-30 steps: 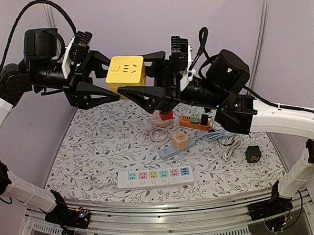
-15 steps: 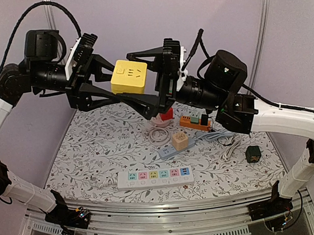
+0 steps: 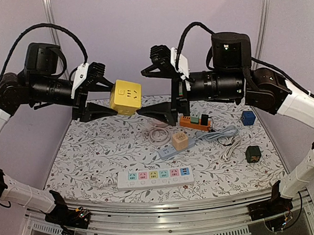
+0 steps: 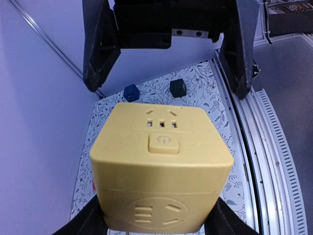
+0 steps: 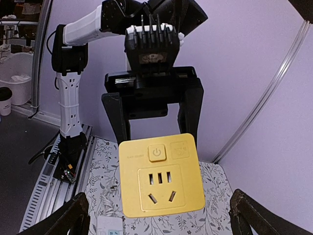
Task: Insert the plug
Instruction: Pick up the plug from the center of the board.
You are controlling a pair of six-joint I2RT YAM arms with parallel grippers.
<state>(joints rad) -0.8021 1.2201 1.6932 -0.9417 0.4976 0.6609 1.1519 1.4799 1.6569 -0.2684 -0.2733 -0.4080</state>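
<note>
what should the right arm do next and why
Probably close the right tool on the yellow socket cube to take it over: its jaws stand open and empty, while the left tool holds the yellow socket cube, its visible sockets empty.

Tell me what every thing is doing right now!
yellow cube socket: held in the air by the left fingers
left fingers: shut on the yellow cube socket
right fingers: wide open, touching nothing
white power strip: lying flat on the table, nothing plugged in
blue cube: sitting on the table
</note>
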